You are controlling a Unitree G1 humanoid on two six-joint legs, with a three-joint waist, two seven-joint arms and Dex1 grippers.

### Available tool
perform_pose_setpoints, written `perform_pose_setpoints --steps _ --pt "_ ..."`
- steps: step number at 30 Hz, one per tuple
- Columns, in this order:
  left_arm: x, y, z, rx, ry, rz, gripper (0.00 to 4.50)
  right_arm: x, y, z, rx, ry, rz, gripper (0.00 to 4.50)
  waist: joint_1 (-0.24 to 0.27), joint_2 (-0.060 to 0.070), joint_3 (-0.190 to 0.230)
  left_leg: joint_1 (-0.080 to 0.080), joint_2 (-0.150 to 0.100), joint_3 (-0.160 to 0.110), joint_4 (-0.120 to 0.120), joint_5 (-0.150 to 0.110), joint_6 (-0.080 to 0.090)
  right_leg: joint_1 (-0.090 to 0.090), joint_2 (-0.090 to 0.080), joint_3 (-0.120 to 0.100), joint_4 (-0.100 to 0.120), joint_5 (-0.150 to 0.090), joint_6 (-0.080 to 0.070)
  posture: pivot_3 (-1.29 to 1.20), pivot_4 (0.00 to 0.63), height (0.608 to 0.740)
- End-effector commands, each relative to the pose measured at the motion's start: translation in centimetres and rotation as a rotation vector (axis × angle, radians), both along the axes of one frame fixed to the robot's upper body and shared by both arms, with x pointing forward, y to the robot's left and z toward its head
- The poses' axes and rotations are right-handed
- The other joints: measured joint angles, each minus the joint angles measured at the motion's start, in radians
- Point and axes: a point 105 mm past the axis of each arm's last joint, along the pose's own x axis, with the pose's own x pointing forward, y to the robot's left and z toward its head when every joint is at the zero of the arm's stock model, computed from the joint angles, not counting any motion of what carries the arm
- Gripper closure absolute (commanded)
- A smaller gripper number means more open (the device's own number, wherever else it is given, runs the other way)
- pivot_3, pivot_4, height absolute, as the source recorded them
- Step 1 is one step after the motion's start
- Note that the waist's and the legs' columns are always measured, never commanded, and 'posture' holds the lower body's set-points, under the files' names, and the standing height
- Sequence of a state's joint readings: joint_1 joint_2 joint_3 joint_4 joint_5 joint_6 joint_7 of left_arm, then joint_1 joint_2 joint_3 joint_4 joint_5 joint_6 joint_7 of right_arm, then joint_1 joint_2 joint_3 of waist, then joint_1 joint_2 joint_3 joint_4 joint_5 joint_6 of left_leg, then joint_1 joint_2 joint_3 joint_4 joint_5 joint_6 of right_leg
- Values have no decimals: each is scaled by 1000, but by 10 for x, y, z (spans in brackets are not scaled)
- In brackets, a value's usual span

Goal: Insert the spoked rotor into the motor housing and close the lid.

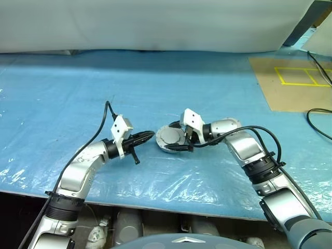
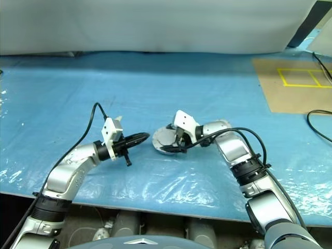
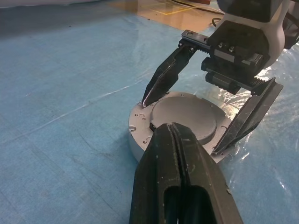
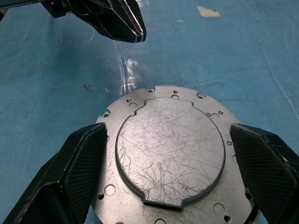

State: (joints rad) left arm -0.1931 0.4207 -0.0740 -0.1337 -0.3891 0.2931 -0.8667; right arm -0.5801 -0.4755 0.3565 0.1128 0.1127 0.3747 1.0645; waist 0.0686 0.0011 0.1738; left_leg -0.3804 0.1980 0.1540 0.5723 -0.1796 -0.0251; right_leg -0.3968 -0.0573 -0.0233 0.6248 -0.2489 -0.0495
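Note:
The motor housing [image 1: 167,147] is a round silver cup on the blue table cover, and its outer wall [image 3: 136,145] faces my left wrist. The lid [image 4: 170,149] lies flat on top of it, a scratched silver-grey disc face up. The spoked rotor is hidden. My right gripper [image 1: 170,138] is open and straddles the housing from the right, one finger [image 3: 163,77] at the far rim and the other finger [image 3: 247,119] at the near rim. My left gripper [image 1: 152,135] is shut with nothing in it. It lies level, with its tip [image 3: 171,128] at the housing's left edge.
Wrinkled clear film [image 1: 171,181] covers the blue sheet near the table's front edge. A brown mat with yellow tape lines [image 1: 290,83] lies at the back right, with a black cable [image 1: 317,122] beside it. A white sheet [image 1: 155,26] closes off the back.

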Motion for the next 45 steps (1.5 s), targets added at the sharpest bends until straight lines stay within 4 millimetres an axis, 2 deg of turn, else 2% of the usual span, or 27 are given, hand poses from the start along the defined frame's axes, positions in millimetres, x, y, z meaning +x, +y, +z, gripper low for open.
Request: perform_pose_setpoints --steps 1,3,7,12,16,28,36,45 --pt "-1 -2 11 -1 -50 -15 4500 0 -6 -10 -36 17 -18 958 0 0 0 0 0 0 0 0 0 0 0 0 0 0 0 0 150 740" --pt "0 -2 10 -1 -49 -16 4500 1 -5 -5 -18 20 -16 1529 0 0 0 1 0 0 0 0 0 1 0 0 0 0 0 0 150 740" --pt "1 -2 8 -4 -48 -18 4500 2 -5 3 5 24 -16 1528 0 0 0 1 0 0 0 0 0 1 0 0 0 0 0 0 150 740" --pt "1 -4 6 -7 -48 -22 4500 4 0 26 129 63 -23 1528 1 0 0 0 0 0 0 0 1 1 0 0 0 0 0 0 150 740" --pt "1 -5 6 -9 -48 -25 4500 6 -1 29 128 49 -27 1528 0 0 0 -2 0 0 0 1 2 -1 0 0 0 0 0 0 150 740" --pt "-1 -9 6 -5 -41 -50 4500 11 -11 21 61 22 -33 1528 1 0 0 -2 0 0 0 1 2 -2 0 0 0 0 0 0 150 740" --pt "0 -10 12 -10 -51 -48 4500 3 -4 3 42 49 -39 1528 0 0 0 -2 0 0 0 2 3 -2 0 0 0 0 0 0 150 740" --pt "-2 -11 16 -10 -48 -46 4500 2 -9 -19 -19 72 -60 1528 0 0 0 -1 0 0 0 1 1 -1 0 0 0 0 0 0 150 740"
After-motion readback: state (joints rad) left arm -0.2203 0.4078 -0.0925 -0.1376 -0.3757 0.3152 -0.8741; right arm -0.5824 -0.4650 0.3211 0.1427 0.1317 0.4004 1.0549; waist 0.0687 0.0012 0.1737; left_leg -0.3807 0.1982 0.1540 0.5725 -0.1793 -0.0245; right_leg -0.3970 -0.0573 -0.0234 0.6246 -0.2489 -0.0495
